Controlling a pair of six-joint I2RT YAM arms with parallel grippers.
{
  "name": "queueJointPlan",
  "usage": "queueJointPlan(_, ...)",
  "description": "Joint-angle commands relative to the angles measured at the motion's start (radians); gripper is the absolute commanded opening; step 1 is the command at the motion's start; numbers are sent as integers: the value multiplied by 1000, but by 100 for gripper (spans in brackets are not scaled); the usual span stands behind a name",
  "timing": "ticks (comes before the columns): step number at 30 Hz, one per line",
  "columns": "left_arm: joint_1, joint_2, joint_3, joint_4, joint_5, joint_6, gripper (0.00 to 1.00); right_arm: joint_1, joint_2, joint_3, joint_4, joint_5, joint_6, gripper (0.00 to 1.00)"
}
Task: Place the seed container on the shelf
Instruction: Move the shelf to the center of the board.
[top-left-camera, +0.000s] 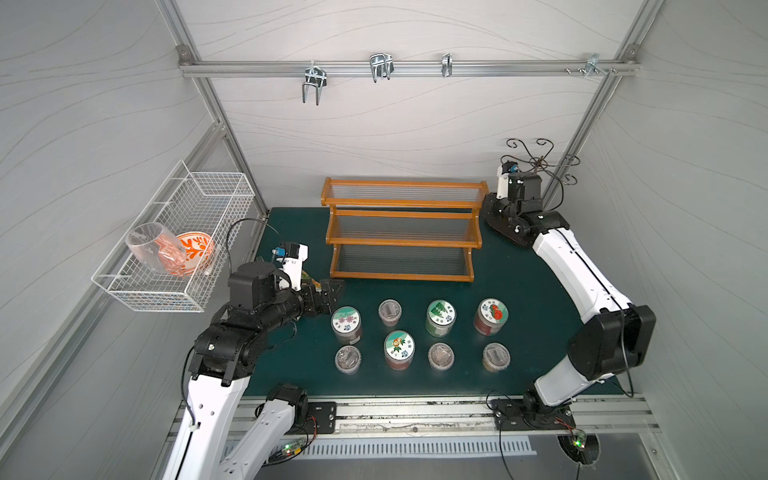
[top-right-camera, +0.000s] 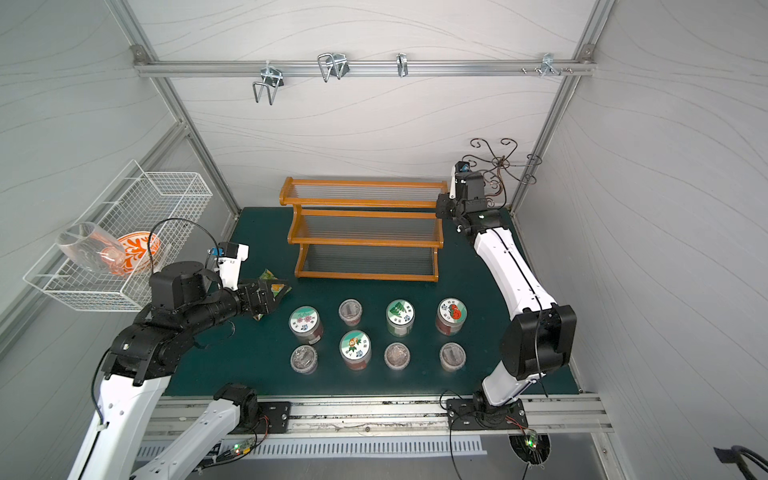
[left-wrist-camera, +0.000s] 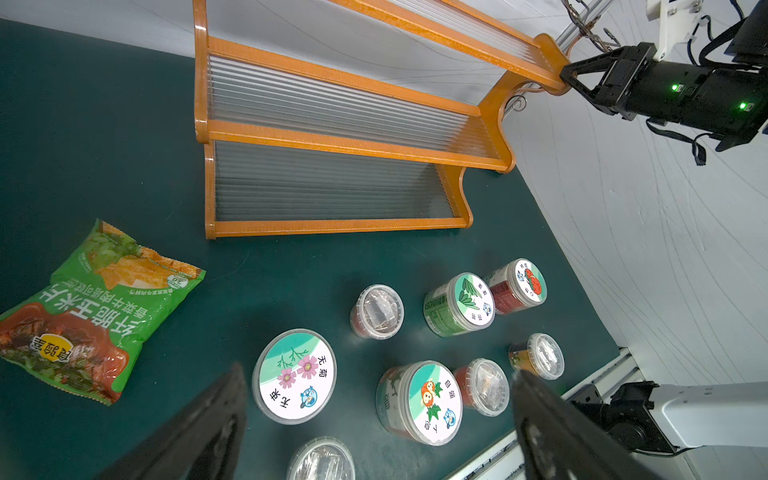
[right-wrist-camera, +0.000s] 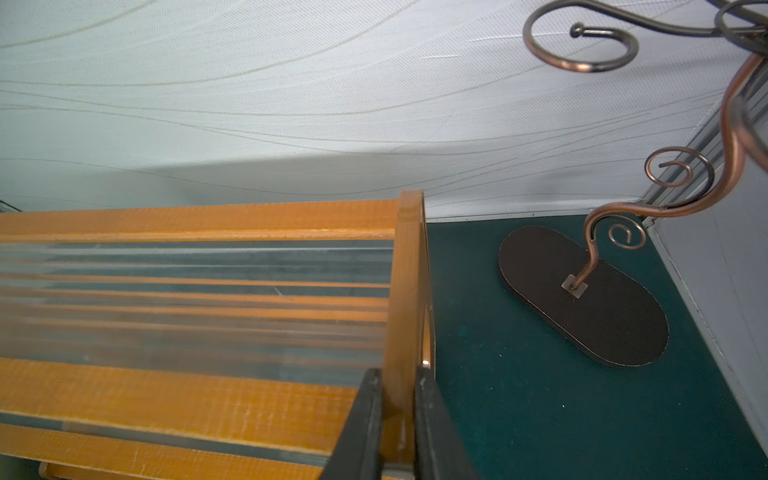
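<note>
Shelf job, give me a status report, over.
Left gripper open near the flower-lid jar. Right gripper shut on the end of the shelf. Eight jars on the mat, shelf bare. Snack bag beside left gripper.

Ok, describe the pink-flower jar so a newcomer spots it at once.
Start at the orange wooden shelf at the back of the green mat. Two rows of jars stand before it; the pink-flower jar is leftmost in the row nearer the shelf. Only its lid shows pink blossoms.

Glossy orange-brown wooden shelf (top-left-camera: 401, 203) with clear ribbed surfaces; matt green mat (top-left-camera: 307, 376)
</note>
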Motion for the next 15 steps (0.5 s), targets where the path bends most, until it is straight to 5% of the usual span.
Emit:
queueJointPlan(1, -1, -8, 5, 35, 14, 8, 100, -20, 36, 24, -49, -4, 16, 6)
queueJointPlan(3, 1, -9, 7, 32, 12, 12, 100, -20, 26, 24, -54, -16, 19, 12)
queueJointPlan(5, 0, -8, 9, 29, 11, 15, 100, -21, 9, 28, -64, -28, 20, 32)
queueJointPlan(10, 1, -6, 11, 32, 16, 18, 100, -20, -28, 44, -121, -37, 21, 63)
queueJointPlan(15, 0, -2, 19, 29, 20, 23, 100, -17, -83, 52, -198, -67, 26, 73)
